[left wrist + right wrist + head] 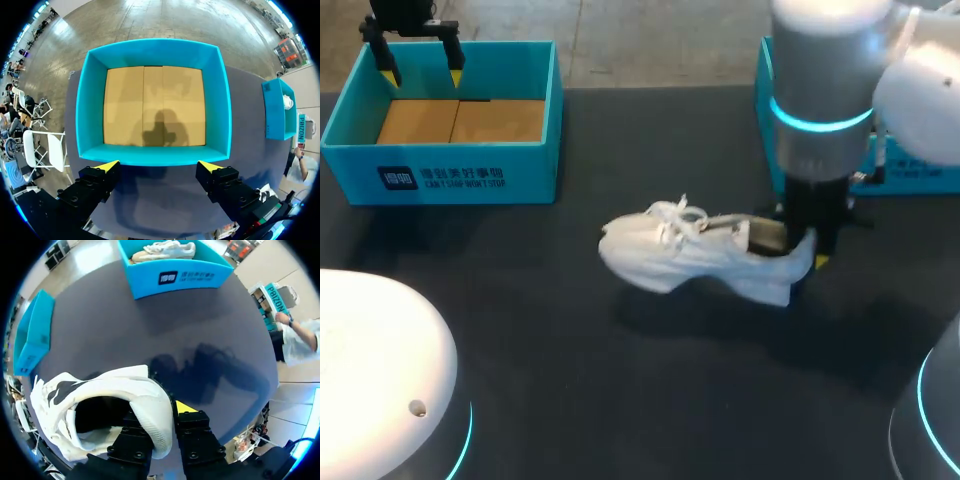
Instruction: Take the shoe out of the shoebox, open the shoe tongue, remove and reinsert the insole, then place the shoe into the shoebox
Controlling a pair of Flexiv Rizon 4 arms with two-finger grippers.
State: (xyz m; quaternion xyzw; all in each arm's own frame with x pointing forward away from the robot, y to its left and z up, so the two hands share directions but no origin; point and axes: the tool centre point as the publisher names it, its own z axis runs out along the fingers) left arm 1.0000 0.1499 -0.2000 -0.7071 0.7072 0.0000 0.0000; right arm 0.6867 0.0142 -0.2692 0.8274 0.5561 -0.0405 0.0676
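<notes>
A white lace-up shoe (695,252) is at the middle of the dark table, toe pointing left. My right gripper (807,255) comes down from above and is shut on the shoe's heel. In the right wrist view one finger is inside the shoe (100,400) and the other outside the heel wall, with the gripper (157,415) closed on it. Whether the sole rests on the table I cannot tell. The empty blue shoebox (360,95) with a cardboard floor stands at the back left. My left gripper (422,72) (159,167) hangs open above this shoebox (155,50), holding nothing.
A second blue box (175,275) (920,180) stands at the back right behind my right arm, with another light shoe (162,250) inside. It also shows in the left wrist view as a blue box (277,112) beyond the empty one.
</notes>
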